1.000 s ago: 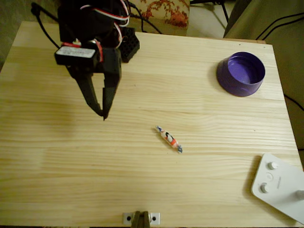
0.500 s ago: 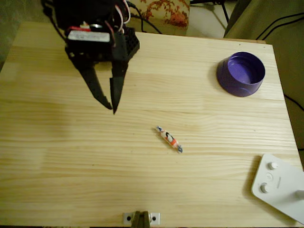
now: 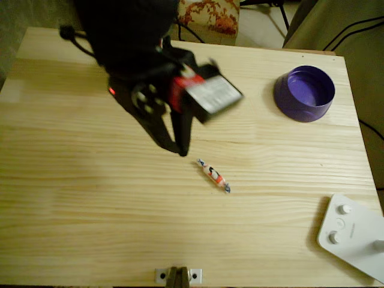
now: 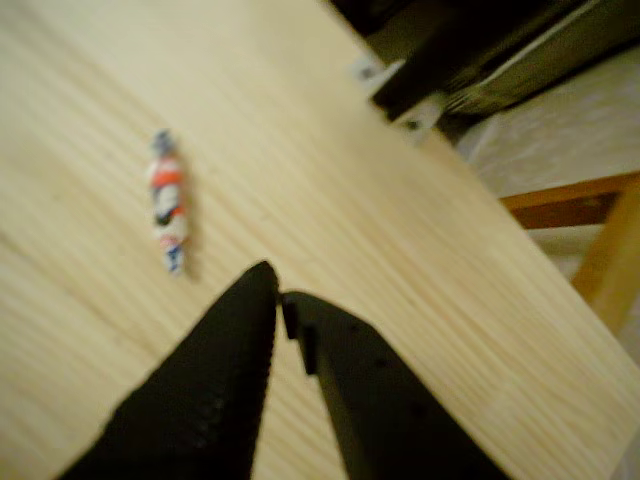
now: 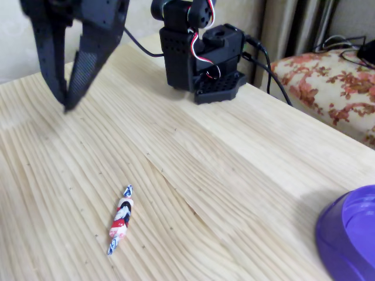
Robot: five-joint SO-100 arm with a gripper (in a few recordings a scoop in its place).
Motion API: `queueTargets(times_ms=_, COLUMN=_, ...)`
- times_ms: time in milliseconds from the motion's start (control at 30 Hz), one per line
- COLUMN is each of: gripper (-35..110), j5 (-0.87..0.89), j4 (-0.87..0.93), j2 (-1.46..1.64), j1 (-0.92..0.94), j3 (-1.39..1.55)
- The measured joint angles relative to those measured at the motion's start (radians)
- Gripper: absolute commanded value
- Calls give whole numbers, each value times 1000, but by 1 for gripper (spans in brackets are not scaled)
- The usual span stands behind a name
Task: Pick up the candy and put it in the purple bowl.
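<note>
On the bench [image 3: 72, 198], the jaws [image 3: 180, 149] hover above and left of the candy [image 3: 213, 175], tips pressed nearly together, holding nothing; presumably positioned for descent. Candy lies flat mid-bench, well apart from the purple bowl [image 3: 304, 93] at the far right, its open mouth ready to receive.
</note>
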Motion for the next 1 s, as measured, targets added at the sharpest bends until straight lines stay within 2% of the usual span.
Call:
queueTargets(times_ms=267, gripper=0, j5=14, j4=110, j2=-313, j1=-130, j3=-218)
queueTargets(times_ms=600, gripper=0, j5=129, j4=176, j2=-615, j1=-198, j3=-488)
queueTargets(times_ms=1000, gripper=0, j5=325, j4=156, j2=-719, j1=-215, j3=-512)
